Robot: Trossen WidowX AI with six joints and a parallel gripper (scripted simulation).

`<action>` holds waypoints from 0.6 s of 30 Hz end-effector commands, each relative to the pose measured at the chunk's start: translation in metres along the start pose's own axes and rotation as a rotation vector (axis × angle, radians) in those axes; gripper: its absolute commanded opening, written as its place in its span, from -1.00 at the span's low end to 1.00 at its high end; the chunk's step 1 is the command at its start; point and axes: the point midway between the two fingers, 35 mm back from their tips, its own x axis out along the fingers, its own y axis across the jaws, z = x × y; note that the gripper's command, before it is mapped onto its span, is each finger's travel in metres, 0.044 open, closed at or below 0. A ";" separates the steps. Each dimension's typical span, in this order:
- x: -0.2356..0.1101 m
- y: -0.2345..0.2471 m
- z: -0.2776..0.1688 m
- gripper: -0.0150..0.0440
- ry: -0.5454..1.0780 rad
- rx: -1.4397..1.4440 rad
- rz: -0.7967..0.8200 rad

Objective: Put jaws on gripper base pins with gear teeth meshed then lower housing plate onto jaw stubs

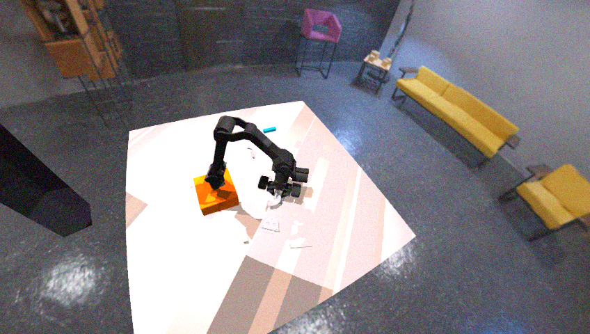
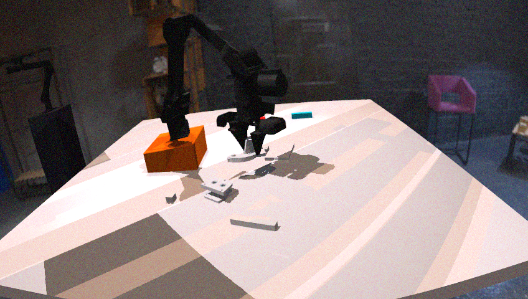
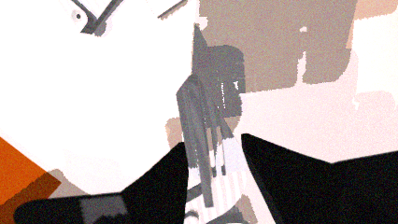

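My gripper [image 1: 275, 195] [image 2: 252, 149] [image 3: 213, 144] points down and is shut on a white jaw [image 1: 273, 202] [image 2: 240, 158] [image 3: 198, 126]. The fingertips are on the jaw's upright fin. Its curved lower part is low at the table, but I cannot tell whether it touches. A white plate [image 1: 270, 225] [image 2: 218, 187] with two round holes or marks stands nearer the exterior camera, over a lower layer; I cannot tell whether it is the base or the housing plate. Another pale part [image 1: 252, 153] [image 3: 78, 17], perhaps the other jaw, lies behind.
The arm stands on an orange block [image 1: 215, 200] [image 2: 172, 159] [image 3: 21, 179]. A long pale bar [image 1: 300, 246] [image 2: 253, 224] and a small angled piece [image 1: 246, 241] [image 2: 170, 199] lie nearer the exterior camera. A teal block [image 1: 269, 129] [image 2: 301, 115] lies far back. Shadows and glare blur outlines.
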 end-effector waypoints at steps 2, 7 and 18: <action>-0.022 -0.002 -0.001 -0.04 0.003 0.005 -0.019; -0.025 -0.002 -0.001 -0.04 0.003 0.005 -0.019; -0.025 -0.002 0.001 -0.04 0.003 0.017 -0.019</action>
